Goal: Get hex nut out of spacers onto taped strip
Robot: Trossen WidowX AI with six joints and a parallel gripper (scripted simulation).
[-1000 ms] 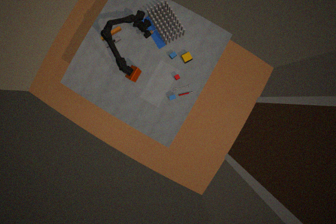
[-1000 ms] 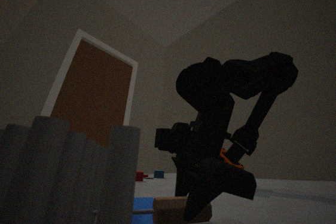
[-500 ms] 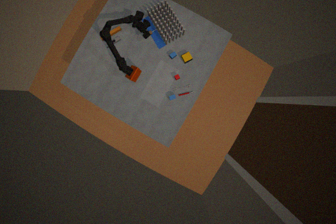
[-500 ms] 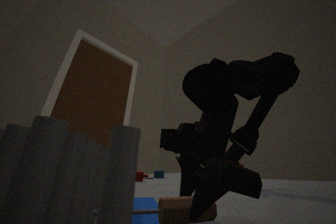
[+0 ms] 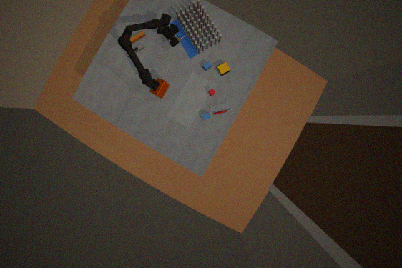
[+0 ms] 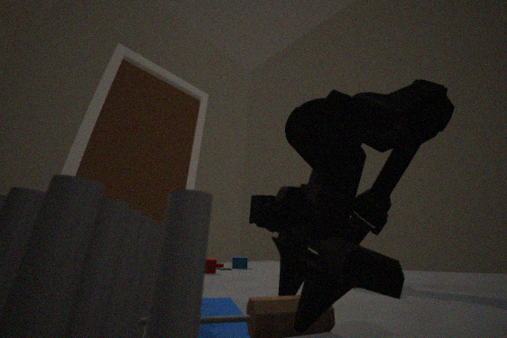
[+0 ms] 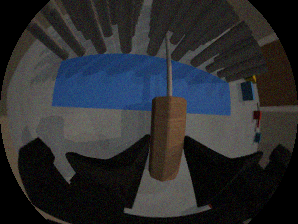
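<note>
My gripper [image 5: 177, 38] [image 6: 293, 311] [image 7: 166, 139] is shut on the wooden handle [image 6: 271, 318] [image 7: 168, 162] of a thin metal rod tool. The handle is low over the table, in front of the blue taped strip [image 5: 190, 51] [image 7: 100, 90]. The rod [image 6: 225, 319] [image 7: 169, 75] crosses above the strip, and its small bent tip [image 7: 169, 35] reaches between the front spacers. The grey metal spacers [image 5: 198, 27] [image 6: 180, 264] [image 7: 128, 30] stand upright in dense rows behind the strip. I cannot make out the hex nut in any view. Whether the rod touches a spacer is unclear.
A blue block [image 5: 207, 66] [image 7: 247, 91] and a yellow block [image 5: 223, 68] lie beside the strip's end. Farther off are a red cube [image 5: 212, 92], a red-handled tool [image 5: 220, 112] and another blue block [image 5: 206, 116]. An orange bar [image 5: 138, 37] and a dark-handled tool [image 5: 135, 49] lie near the arm.
</note>
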